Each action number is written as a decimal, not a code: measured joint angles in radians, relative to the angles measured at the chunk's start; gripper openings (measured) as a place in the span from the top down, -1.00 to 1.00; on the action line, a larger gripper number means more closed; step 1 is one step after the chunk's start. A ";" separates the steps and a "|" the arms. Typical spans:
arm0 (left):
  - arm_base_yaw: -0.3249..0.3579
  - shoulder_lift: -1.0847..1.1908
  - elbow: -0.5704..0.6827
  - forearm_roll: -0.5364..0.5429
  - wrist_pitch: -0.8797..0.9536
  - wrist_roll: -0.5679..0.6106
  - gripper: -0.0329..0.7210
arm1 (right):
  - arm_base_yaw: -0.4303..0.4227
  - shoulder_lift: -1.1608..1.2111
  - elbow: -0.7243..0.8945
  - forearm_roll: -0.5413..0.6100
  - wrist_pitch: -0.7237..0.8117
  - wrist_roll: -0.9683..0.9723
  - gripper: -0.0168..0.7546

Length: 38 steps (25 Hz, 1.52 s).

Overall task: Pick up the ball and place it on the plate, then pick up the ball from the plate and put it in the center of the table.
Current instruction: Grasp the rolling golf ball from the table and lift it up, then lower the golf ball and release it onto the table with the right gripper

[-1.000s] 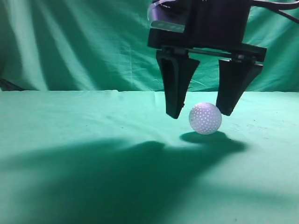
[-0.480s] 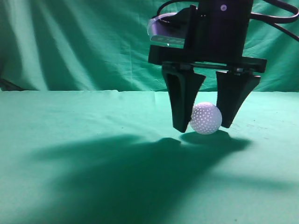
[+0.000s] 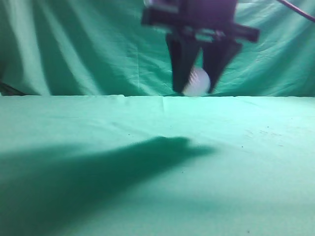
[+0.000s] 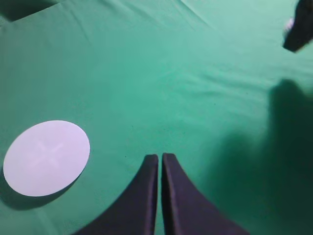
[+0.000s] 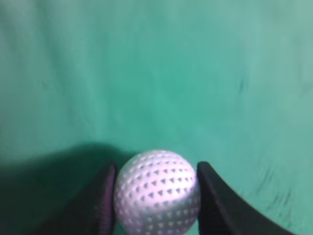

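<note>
My right gripper (image 3: 197, 87) is shut on the small white dimpled ball (image 3: 197, 81) and holds it well above the teal table (image 3: 147, 147). In the right wrist view the ball (image 5: 157, 192) sits clamped between both black fingers (image 5: 156, 196). My left gripper (image 4: 160, 157) is shut and empty above the table cloth (image 4: 161, 73). A flat white round plate (image 4: 46, 156) lies on the cloth to its left. The right gripper shows at the top right edge of the left wrist view (image 4: 299, 29).
A darker green curtain (image 3: 74, 49) hangs behind the table. The arm's shadow (image 3: 123, 162) falls across the cloth at the left and middle.
My right gripper closed on the ball and lifted it off the table, moving up and slightly left. Its shadow has shifted left on the cloth.
</note>
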 joint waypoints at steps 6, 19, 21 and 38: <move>0.000 0.000 0.000 -0.002 0.000 -0.009 0.91 | 0.000 0.062 -0.274 0.000 0.081 -0.005 0.13; 0.000 0.000 0.000 -0.004 -0.002 -0.011 0.91 | 0.099 0.441 -0.690 0.020 0.146 -0.052 0.13; 0.000 0.000 0.000 -0.004 -0.002 -0.011 0.91 | 0.107 0.478 -0.708 0.034 0.127 -0.056 0.13; 0.000 0.000 0.000 -0.004 -0.002 -0.011 0.91 | 0.109 0.514 -0.719 0.062 0.081 -0.084 -0.44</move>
